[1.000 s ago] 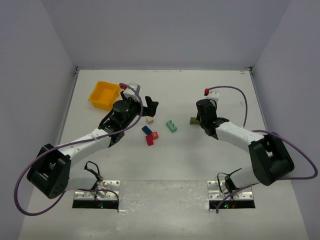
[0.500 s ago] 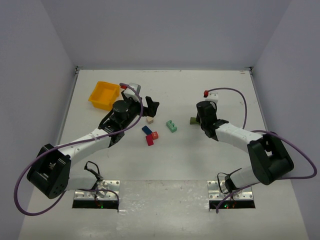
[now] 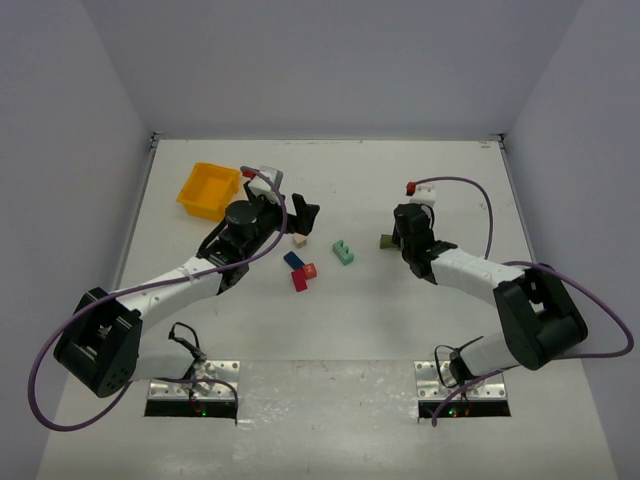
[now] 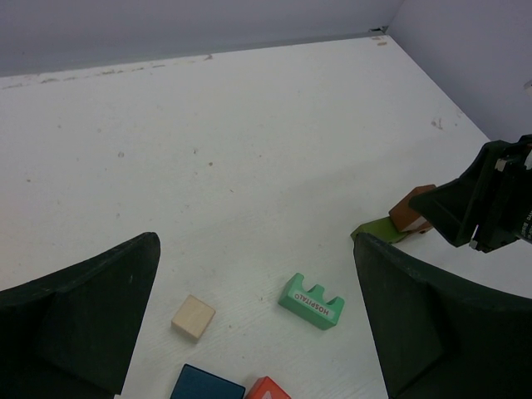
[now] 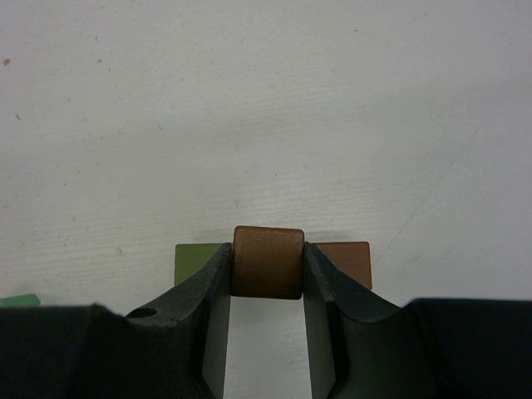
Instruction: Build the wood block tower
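A white table (image 3: pixel 400 180) fills the floor of a plain enclosure. Three pale grey-lilac walls close it in: a back wall (image 3: pixel 330 60), a left wall (image 3: pixel 60 150) and a right wall (image 3: pixel 590 120), the side ones slanting outward in the top view. A thin dark seam (image 3: pixel 330 137) marks where table meets back wall. The left wrist view shows small specks and scuffs (image 4: pixel 83 76) along that far edge. The light is soft and even, and shadows are faint.
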Controlling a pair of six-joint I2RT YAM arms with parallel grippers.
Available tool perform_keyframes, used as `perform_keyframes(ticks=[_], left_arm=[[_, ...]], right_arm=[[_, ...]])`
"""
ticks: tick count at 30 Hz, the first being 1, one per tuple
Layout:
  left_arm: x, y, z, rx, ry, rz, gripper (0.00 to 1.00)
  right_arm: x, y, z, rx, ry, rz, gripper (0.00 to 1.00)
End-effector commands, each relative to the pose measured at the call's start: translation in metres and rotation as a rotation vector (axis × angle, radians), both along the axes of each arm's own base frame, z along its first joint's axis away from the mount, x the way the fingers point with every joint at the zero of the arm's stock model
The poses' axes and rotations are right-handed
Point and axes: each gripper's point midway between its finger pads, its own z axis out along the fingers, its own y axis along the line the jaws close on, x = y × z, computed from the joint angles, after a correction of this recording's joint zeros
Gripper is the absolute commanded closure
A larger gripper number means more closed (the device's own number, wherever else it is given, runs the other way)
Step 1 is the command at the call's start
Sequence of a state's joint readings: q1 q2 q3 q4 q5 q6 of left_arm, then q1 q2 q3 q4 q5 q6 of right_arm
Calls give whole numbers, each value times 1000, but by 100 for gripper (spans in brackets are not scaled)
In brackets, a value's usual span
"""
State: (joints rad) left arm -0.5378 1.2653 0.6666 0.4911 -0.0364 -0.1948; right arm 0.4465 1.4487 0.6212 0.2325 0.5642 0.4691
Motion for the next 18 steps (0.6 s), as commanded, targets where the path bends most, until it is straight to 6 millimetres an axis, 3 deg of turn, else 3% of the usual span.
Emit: perform_keyframes(ticks=[1,18], left_arm=[[4,-2,13,-23,-52,-8,0],[5,-3,13,-23,-50,-9,0]], right_arm=[[8,-1,11,7,-56,-4,99],[5,-1,6,11,-55,3,97]])
